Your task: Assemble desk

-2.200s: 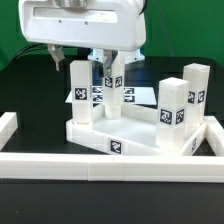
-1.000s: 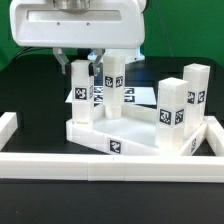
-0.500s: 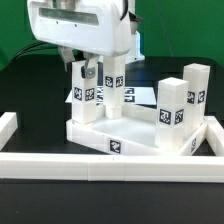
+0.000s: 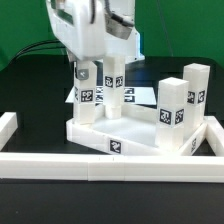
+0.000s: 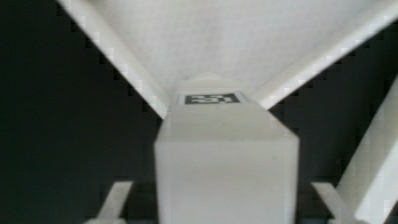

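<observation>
The white tray-like tabletop lies flat with a tag on its front edge. Four white tagged legs stand on it: one at the exterior view's left, one beside it, and two at the right. My gripper hangs over the top of the left leg. In the wrist view the leg stands between my fingers. The gripper is closed on the leg. The tabletop shows beyond it.
Long white border rails run along the front, the exterior view's left and right. The marker board lies flat behind the legs. A green backdrop stands at the back.
The hand has turned about its axis and shifted toward the exterior view's left, from above the two left legs to over the leftmost leg. The leftmost leg has turned too; the other desk parts have not moved.
</observation>
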### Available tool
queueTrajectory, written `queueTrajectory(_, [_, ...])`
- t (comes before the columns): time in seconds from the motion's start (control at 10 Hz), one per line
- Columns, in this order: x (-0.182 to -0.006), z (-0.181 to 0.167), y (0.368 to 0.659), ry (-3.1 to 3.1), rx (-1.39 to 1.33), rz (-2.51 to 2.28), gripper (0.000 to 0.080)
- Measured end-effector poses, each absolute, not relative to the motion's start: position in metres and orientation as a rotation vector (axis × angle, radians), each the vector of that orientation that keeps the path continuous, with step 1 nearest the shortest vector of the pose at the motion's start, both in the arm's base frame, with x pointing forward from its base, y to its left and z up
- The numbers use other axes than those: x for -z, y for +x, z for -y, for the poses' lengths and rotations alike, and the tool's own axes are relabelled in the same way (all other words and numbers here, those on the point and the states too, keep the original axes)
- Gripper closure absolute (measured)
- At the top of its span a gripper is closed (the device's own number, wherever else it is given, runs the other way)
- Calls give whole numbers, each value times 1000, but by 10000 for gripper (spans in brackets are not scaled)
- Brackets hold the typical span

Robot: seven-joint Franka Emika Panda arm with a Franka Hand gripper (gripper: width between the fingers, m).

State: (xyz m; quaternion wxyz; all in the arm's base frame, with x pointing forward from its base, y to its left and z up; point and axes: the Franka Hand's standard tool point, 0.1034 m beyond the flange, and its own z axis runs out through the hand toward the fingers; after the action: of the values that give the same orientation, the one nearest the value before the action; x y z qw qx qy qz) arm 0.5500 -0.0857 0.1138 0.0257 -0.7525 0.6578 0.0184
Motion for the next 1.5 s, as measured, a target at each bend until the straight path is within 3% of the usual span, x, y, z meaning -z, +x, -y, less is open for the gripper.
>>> queueTrajectory(0.3, [-114, 86, 549, -1770, -92, -2506, 510])
queueTrajectory(0.7, [-113, 87, 550, -1641, -109, -2578, 509])
queueTrajectory(0.8, [-112, 86, 550, -1709, -104, -2537, 345])
queueTrajectory(0.9, [-112, 84, 552, -1762, -99, -2503, 345])
queueTrajectory(1.0, [-112, 79, 555, -1822, -86, -2482, 198])
queueTrajectory(1.1, [-112, 80, 555, -1984, -79, -2349, 164])
queueTrajectory(1.5, [-111, 77, 556, -2401, -78, -1938, 150])
